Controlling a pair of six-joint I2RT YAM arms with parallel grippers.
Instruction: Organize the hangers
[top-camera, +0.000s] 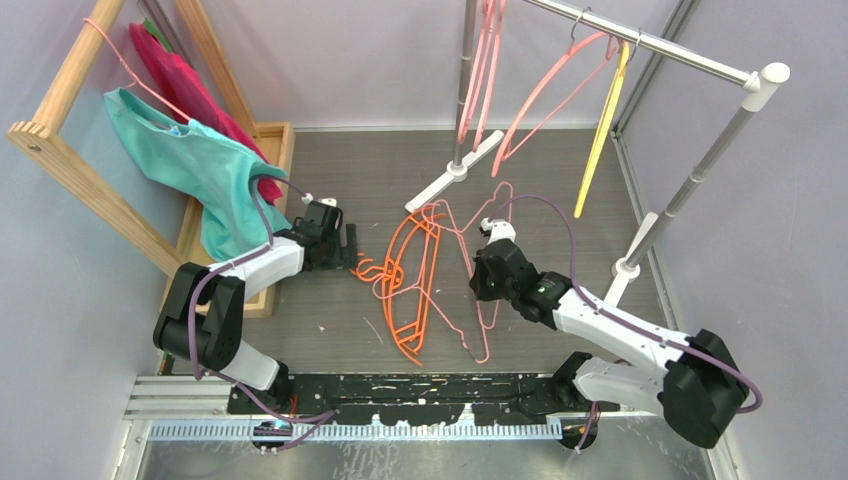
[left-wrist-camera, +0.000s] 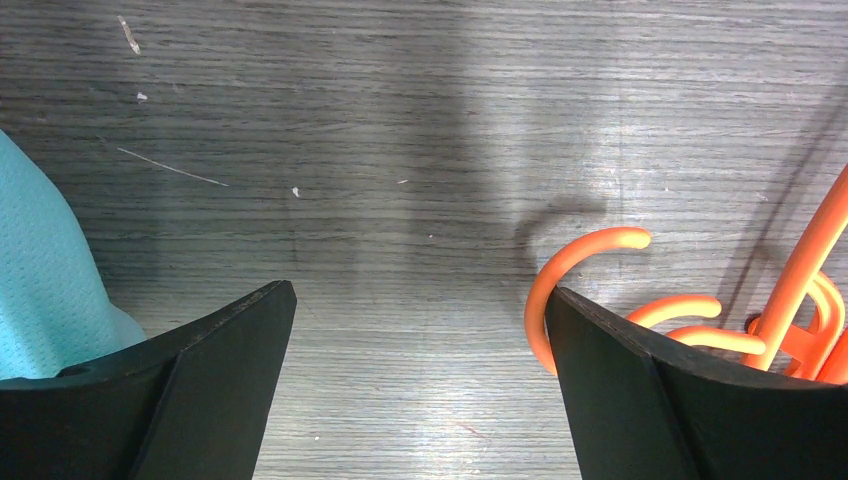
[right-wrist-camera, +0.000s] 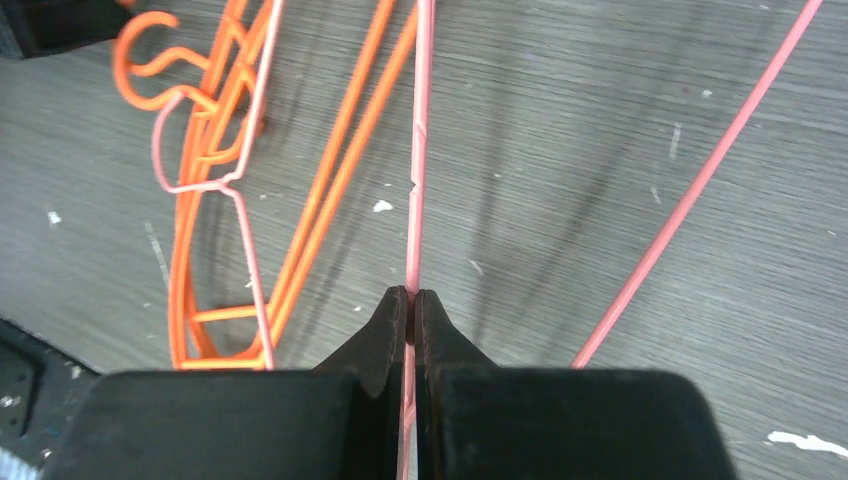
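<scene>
Pink wire runs straight ahead from the right tool (right-wrist-camera: 412, 300), clenched on one side of the pink hanger (right-wrist-camera: 418, 180) above the tabletop (right-wrist-camera: 620, 120). Orange hangers (left-wrist-camera: 620, 237) lie just right of the left tool (left-wrist-camera: 420, 330), the nearer one, spread wide, empty. Farther off, the rail (top-camera: 650, 42) carries hung hangers (top-camera: 601, 140)

Yellow hanger (top-camera: 600, 140): one, on the metal rail (top-camera: 655, 43).
Pink hangers on the rail (top-camera: 545, 97): at least two (the left bunch overlaps).
Orange hangers (right-wrist-camera: 179, 270): at least two, tangled on the table (top-camera: 330, 170).
Pink hangers on the table (right-wrist-camera: 417, 140): at least one.
Garments: two, a teal cloth (top-camera: 190, 160) and a red cloth (top-camera: 190, 85).
</scene>
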